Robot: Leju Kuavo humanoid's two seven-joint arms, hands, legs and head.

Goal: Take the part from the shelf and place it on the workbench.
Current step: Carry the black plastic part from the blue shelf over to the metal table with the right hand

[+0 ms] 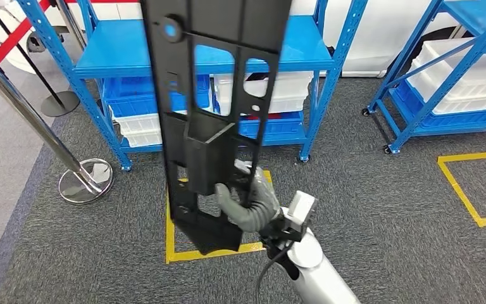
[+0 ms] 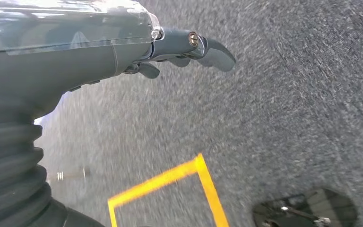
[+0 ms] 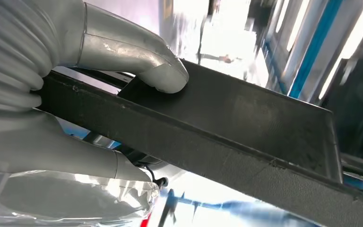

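A long black plastic part (image 1: pixel 212 95) with cut-out openings stands nearly upright in the middle of the head view, reaching past the top edge. My right hand (image 1: pixel 248 202) grips it near its lower end, fingers wrapped round its side edge, beside a raised box section. Up close in the right wrist view, my right hand (image 3: pixel 75 94) clamps the black part (image 3: pixel 246 127), with the thumb pressed on its flat face. My left hand (image 2: pixel 123 52) hangs over grey carpet with its fingers stretched out and nothing in them.
A blue shelf rack (image 1: pixel 133 47) with white and blue bins (image 1: pixel 278 95) stands straight ahead. A second blue rack (image 1: pixel 462 76) stands at the right. Yellow tape squares (image 1: pixel 177 253) mark the grey carpet. A chrome barrier post (image 1: pixel 85 180) stands at the left.
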